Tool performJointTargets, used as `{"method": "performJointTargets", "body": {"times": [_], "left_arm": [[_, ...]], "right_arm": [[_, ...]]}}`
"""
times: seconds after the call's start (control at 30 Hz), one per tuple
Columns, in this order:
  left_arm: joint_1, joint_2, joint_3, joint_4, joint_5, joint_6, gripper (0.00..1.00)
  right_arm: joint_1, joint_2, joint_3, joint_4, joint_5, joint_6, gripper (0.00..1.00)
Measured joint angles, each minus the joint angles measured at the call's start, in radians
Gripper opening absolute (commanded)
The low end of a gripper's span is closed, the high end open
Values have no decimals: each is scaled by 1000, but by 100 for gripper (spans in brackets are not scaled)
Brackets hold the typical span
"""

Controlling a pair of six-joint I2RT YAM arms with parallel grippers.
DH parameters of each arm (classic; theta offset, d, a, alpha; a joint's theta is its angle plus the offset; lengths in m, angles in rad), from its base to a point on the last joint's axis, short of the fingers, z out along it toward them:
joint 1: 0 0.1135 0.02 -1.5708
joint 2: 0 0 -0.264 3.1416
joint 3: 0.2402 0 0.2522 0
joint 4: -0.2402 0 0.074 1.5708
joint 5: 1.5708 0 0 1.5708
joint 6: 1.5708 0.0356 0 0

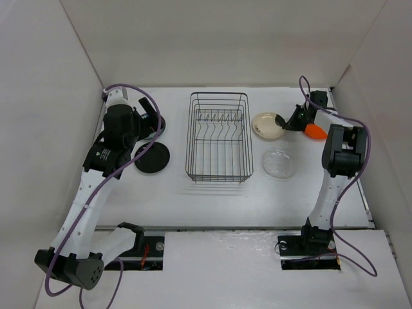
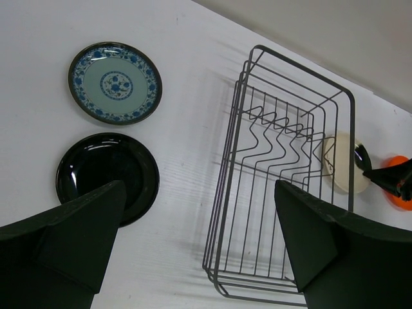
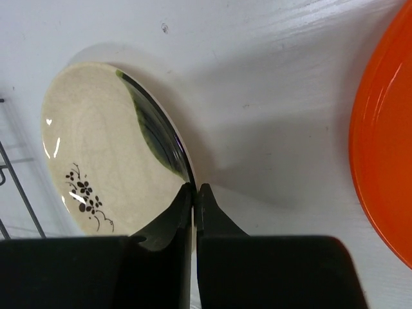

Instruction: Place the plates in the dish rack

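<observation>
1. Rectangular black wire dish rack [image 1: 217,129]: stands mid-table, with a row of upright wire dividers in its far half.

2. Left of the rack: round teal patterned plate [image 2: 114,82] farther back and glossy black round plate [image 2: 106,170] nearer. Both lie flat and apart from each other.

3. Right of the rack: cream round plate with a dark patch [image 1: 267,125], with the clear glass round plate [image 1: 279,163] nearer. The bright orange round plate [image 1: 315,132] is far right, partly hidden by the right arm.

All 5 plates are on the table, outside the rack.

4. Left tool [image 2: 199,212]: fingers spread wide with nothing between them, high above the table near the teal plate. The left arm reaches forward and covers most of the teal plate in the top view.

5. Right tool [image 3: 195,190]: fingers pinched onto the cream plate's rim beside the dark patch. The right arm stretches to the far right, its wrist turned left over the orange plate.

6. Table [image 1: 212,199]: white and flat, with white walls on 3 sides. Purple cables [image 1: 96,193] run along both arms.
</observation>
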Motion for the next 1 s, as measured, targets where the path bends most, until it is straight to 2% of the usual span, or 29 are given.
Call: {"method": "performJointTargets", "body": {"times": [0.23,0.53,0.73,0.9,1.0], "left_arm": [[0,0,0,0,-10,0,100],[0,0,0,0,-11,0,100],[0,0,0,0,-17,0,100],[0,0,0,0,-18,0,100],[0,0,0,0,-18,0,100]], "right_arm": [[6,-46,-33,-1,45,76,0],[109,-352,-19,-110,486,154,0],[312,-481,129,-214,822,140,0],[553,-436,309,-345,1065,107,0],[650,-367,407,-444,1158,91,0]]}}
